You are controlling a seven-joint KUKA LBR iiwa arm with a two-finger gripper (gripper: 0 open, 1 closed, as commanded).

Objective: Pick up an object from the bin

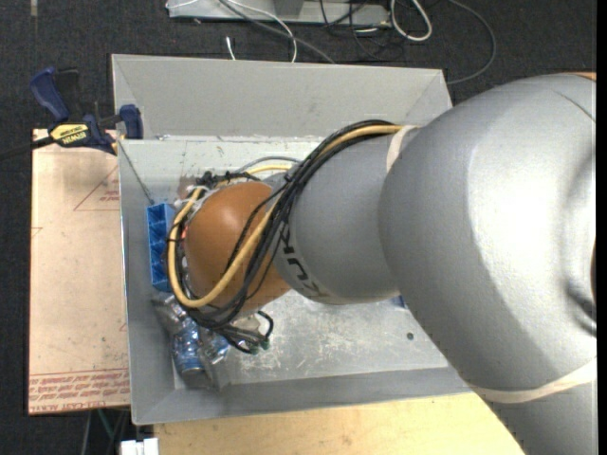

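Orange cover [228, 240] mostly hides the claw [194, 322] beside a blue block [156, 245]; spread cannot be told.

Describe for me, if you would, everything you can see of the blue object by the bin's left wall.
The blue object is bright blue and looks like rigid plastic, with a row of ridges or slots across its visible face. It lies lengthwise along the left wall of the bin, about midway along that wall and close against it; actual contact cannot be judged. The arm's orange wrist cover hides its right side, so its full shape cannot be told.
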